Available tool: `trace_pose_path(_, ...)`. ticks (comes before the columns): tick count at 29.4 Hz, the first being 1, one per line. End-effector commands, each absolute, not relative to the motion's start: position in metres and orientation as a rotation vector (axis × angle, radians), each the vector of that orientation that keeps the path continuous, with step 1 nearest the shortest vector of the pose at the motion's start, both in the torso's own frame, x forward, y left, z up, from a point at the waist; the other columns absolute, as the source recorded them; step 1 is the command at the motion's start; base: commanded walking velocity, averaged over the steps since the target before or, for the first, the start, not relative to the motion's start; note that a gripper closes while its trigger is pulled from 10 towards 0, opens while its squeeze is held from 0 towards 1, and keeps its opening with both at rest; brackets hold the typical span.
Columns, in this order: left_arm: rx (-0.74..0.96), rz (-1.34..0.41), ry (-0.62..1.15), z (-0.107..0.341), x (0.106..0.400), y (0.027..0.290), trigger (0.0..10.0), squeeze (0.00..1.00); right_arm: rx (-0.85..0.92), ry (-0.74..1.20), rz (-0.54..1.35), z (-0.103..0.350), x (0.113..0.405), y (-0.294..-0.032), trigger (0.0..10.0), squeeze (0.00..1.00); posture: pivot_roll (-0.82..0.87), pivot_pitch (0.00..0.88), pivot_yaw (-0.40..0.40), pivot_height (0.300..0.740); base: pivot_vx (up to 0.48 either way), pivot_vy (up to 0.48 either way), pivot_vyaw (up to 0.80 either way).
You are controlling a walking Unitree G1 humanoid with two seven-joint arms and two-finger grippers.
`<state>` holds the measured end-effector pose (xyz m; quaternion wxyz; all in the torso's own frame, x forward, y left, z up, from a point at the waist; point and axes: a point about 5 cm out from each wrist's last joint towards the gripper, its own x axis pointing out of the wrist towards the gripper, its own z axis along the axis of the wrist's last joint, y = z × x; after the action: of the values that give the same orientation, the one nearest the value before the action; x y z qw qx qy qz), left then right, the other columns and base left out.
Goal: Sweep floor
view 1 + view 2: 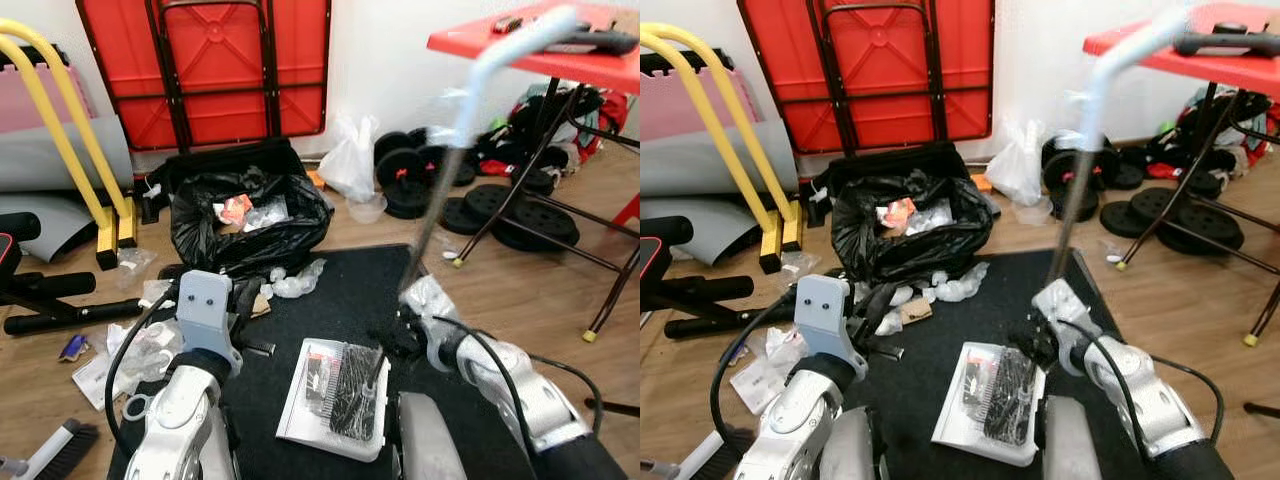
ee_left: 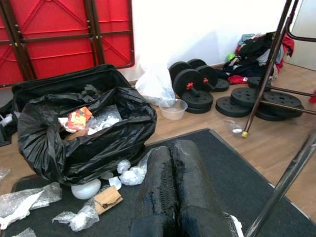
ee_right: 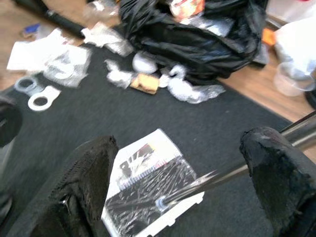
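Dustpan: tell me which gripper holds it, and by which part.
Nothing is held. The right gripper is open around the long-handled dustpan, low on its metal pole, fingers spread and not clamped. The left gripper is shut on nothing.

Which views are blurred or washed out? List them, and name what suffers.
Left eye view: the dustpan handle smears pale where it crosses the bright wall. Right eye view: the same smear, while the black trash bag stays sharp. Left wrist view: the white wall glares, and the near fingers are soft. Right wrist view: the white dustpan at the end of the handle is blurred.
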<state>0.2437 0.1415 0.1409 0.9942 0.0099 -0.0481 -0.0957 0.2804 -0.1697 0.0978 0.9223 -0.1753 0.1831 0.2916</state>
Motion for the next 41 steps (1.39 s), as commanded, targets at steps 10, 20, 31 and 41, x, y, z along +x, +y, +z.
trace_pose_path(10,0.022,-0.202,-0.095,0.142,0.243,0.141,10.0,0.00,-0.375,0.489,0.319,0.085,0.284,-0.200,10.0,0.00,-0.10,0.000,-0.031,0.476,0.000,0.000,0.00)
trace_pose_path(20,0.012,-0.202,-0.098,0.143,0.243,0.141,10.0,0.00,-0.259,0.429,0.090,0.088,0.292,-0.217,10.0,0.00,-0.10,0.000,-0.033,0.476,0.000,0.000,0.00)
trace_pose_path(31,0.011,-0.212,-0.104,0.145,0.242,0.139,10.0,0.00,-0.017,0.239,0.243,0.099,0.313,-0.186,10.0,0.00,-0.09,0.006,-0.036,0.476,0.000,0.000,0.00)
trace_pose_path(41,0.010,-0.212,-0.103,0.145,0.238,0.138,10.0,0.00,-0.070,0.225,0.225,0.099,0.327,-0.177,10.0,0.00,-0.07,0.021,-0.045,0.476,0.000,0.000,0.00)
